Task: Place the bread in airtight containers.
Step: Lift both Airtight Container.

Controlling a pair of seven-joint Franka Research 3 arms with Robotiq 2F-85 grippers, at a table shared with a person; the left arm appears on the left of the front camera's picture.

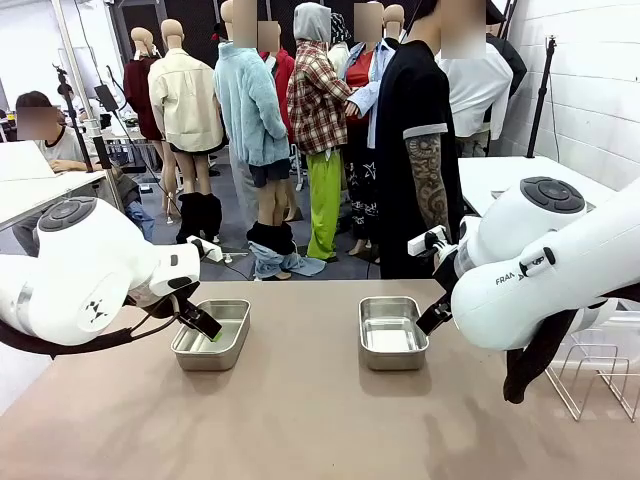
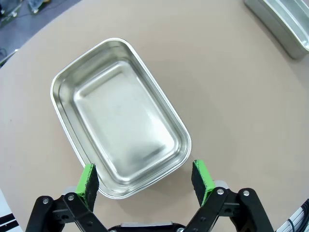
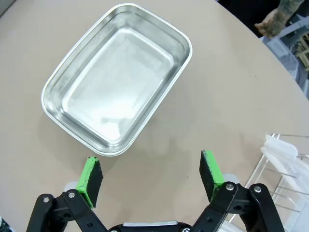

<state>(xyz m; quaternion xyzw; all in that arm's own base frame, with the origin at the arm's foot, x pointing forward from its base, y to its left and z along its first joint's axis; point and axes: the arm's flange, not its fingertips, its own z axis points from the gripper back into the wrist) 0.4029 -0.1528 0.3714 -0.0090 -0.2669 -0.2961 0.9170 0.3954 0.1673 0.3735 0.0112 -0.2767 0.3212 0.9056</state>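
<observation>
Left steel tin (image 1: pixel 212 358), right steel tin (image 1: pixel 392 340), upright, well apart.

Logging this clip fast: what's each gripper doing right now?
Left gripper: open, empty, above the left tin's end.
Right gripper: open, empty, beside the right tin.

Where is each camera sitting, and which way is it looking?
Front view: sits between the robot's arms, looks across the table at a person on the far side; the left arm and right arm show.
Left wrist view: sits on the left wrist, looks down at the left tin; the open left gripper shows at the bottom.
Right wrist view: sits on the right wrist, looks down at the right tin, wire rack beside; the open right gripper shows.
Shared: the front view shows both tins too.
</observation>
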